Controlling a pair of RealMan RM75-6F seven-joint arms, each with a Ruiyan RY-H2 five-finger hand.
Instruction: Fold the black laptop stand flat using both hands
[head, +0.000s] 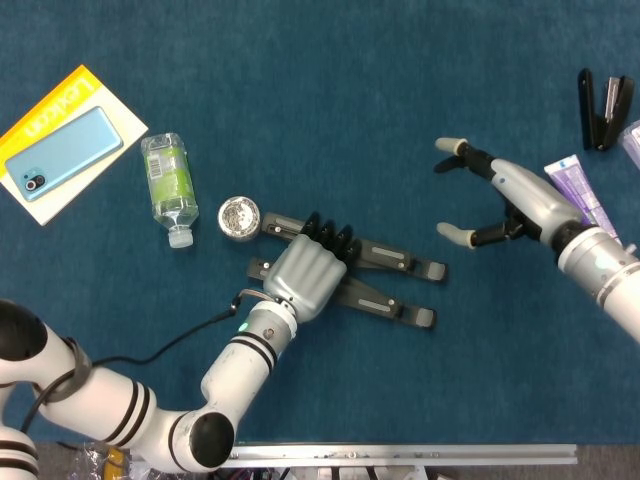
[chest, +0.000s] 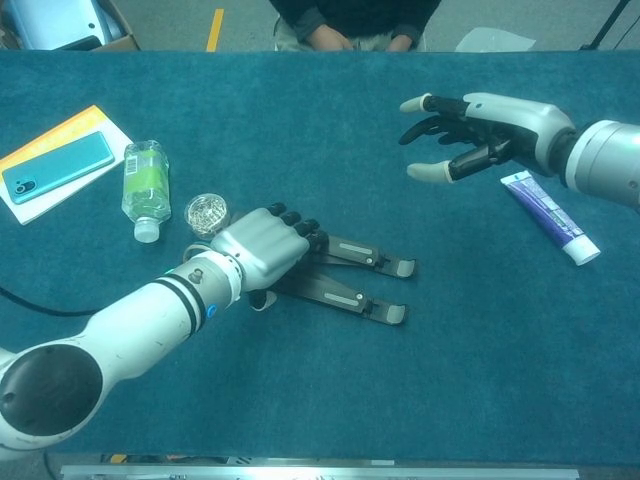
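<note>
A blue cloth-covered table (head: 330, 90) is seen from above and from the robot's chest. Near the middle of it, a black laptop stand (head: 385, 283) lies low on the cloth, its two arms stretched out toward the right and spread slightly apart. The left hand (head: 303, 277) is laid palm-down over the left end of the stand, its fingers curled over the stand's arms, pressing on it; whether it is truly gripped cannot be told. The right hand (head: 500, 195) is held in the air well to the right of the stand and apart from it, fingers spread wide with nothing between them.

Just left of the stand's near end sits a small round clear tub of metal paper clips. Beside that a clear plastic bottle (head: 169, 187) with a green label lies on its side. At the far left, a light blue phone (head: 63, 152) rests on a yellow booklet (head: 40, 117). At the right edge a purple-and-white tube (chest: 548, 215) lies near the right wrist, and a black stapler (head: 604, 108) lies farther back.
</note>
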